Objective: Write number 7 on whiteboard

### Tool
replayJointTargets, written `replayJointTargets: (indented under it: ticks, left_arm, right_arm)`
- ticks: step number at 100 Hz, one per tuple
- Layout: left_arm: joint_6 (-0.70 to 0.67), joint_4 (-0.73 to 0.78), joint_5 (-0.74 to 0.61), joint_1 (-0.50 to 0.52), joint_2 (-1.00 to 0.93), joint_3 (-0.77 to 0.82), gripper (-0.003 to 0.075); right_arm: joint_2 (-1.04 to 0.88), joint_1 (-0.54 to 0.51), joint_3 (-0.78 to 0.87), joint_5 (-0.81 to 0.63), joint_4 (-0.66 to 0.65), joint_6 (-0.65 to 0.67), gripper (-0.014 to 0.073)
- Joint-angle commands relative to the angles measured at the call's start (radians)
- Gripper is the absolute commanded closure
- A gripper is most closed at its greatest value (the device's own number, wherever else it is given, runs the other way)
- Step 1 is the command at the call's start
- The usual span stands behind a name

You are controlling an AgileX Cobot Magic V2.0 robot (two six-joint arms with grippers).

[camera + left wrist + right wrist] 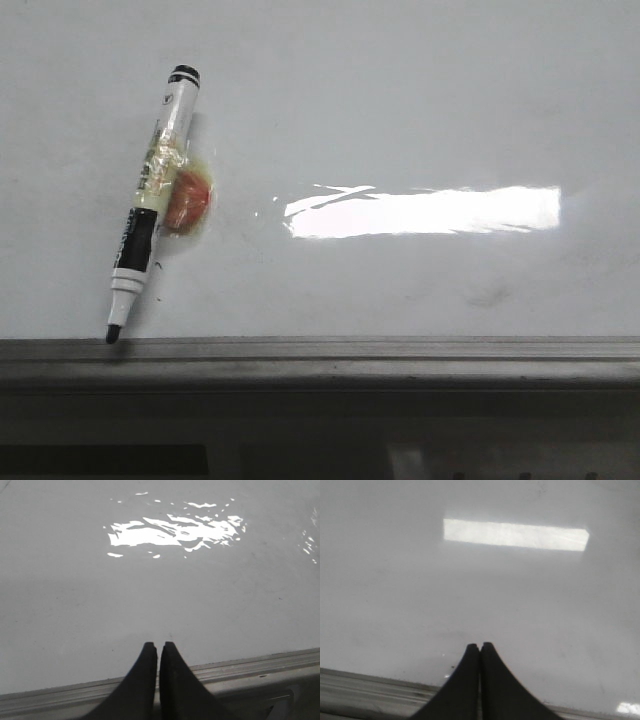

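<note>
The whiteboard (400, 120) fills the front view, glossy white-grey with a bright rectangular glare and a grey metal edge rail (320, 352) along its near side. No number 7 shows on it. A black-and-white marker (152, 205) lies on the board at the left, uncapped tip on the rail, with clear tape and a reddish lump stuck to its side. Neither gripper shows in the front view. My left gripper (158, 645) is shut and empty above the board's near edge. My right gripper (480, 645) is shut and empty, also above the near edge. The marker is out of both wrist views.
Faint dark smudges (490, 296) mark the board at the right near the rail. The rail also shows in the left wrist view (260, 666) and the right wrist view (370, 690). A dark ledge lies below the rail.
</note>
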Motion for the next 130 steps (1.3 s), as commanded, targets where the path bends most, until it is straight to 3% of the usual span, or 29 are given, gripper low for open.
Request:
replayJointTargets:
  ticks: [1,12,30,34,50,60,71,83,93,107,117,130]
  left_arm:
    - [-0.012,0.0,-0.078,0.002,-0.029,0.023,0.0741]
    - [-0.012,-0.162,-0.142,0.002,-0.029,0.023,0.0741]
    - [-0.012,-0.71,-0.265,0.002,-0.029,0.023,0.0741]
    - [-0.012,-0.775,-0.266,0.002,-0.029,0.023,0.0741]
    - [-0.012,-0.86,-0.264,0.002,-0.029,0.023,0.0741]
    - [-0.012,-0.86,-0.259,0.002,-0.029,0.023,0.0741]
    - [-0.012,-0.858,-0.25,0.002,-0.029,0.015,0.0741]
    - [0.014,-0.836,-0.204,0.002,-0.027,-0.019,0.0741]
    - [0.046,-0.758,-0.147,0.002,-0.004,-0.073,0.0741]
    - [0.143,-0.624,-0.032,0.002,0.079,-0.184,0.0741]
    - [0.21,-0.615,0.047,0.002,0.171,-0.26,0.0741]
    - [0.254,-0.619,0.136,0.002,0.312,-0.369,0.0741]
  right_arm:
    - [-0.017,-0.004,0.015,-0.055,-0.062,-0.006,0.0644]
    - [-0.017,-0.004,0.015,-0.179,-0.059,-0.006,0.0644]
    - [-0.017,-0.004,0.015,-0.432,-0.051,-0.006,0.0644]
    - [-0.017,-0.004,0.015,-0.5,-0.051,-0.006,0.0644]
    - [-0.017,-0.004,0.015,-0.707,-0.048,-0.006,0.0644]
    - [-0.017,-0.004,0.015,-0.738,-0.004,-0.004,0.0644]
    - [-0.017,-0.004,0.003,-0.647,0.198,0.085,0.0644]
    - [-0.017,-0.004,-0.048,-0.488,0.435,0.091,0.0644]
    - [-0.014,-0.004,-0.118,-0.375,0.438,0.091,0.0644]
    - [0.034,-0.004,-0.261,-0.073,0.429,0.072,0.0644]
    - [0.1,-0.004,-0.359,0.132,0.429,0.025,0.0644]
    - [0.181,-0.004,-0.453,0.267,0.429,-0.06,0.0644]
